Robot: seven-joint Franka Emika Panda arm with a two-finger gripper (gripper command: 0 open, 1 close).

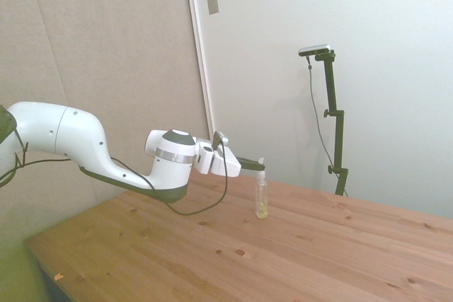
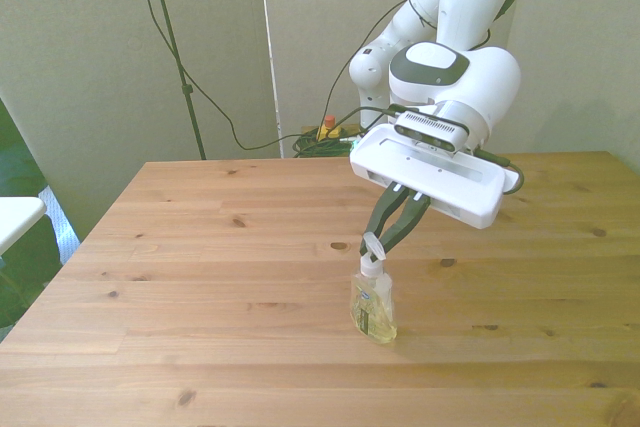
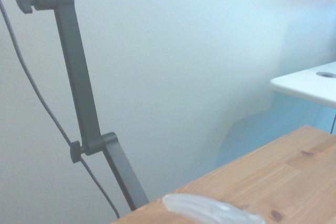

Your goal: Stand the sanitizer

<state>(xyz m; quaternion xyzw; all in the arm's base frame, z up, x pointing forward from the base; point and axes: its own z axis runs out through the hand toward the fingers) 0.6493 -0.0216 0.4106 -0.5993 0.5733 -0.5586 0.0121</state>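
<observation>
While my gripper [image 2: 377, 240] is pinched on the white pump top of the sanitizer [image 2: 372, 305], the bottle stands close to upright with its base on the wooden table [image 2: 200, 277], roughly mid-table and toward the front view's right. From the side view the sanitizer [image 1: 261, 198] looks vertical, my fingers reaching it almost level with the tabletop, though at that distance I cannot be sure the base sits fully flat. The wrist view gives only a blurred clear sliver of the bottle [image 3: 210, 211] at the edge of the wood (not much help).

I judge the standing step is nearly done: the bottle appears set down and only the release is left. That calls for opening the fingers gently and evenly, then backing straight away from the nozzle, since a slim bottle held so high would tip from any sideways drag.
</observation>
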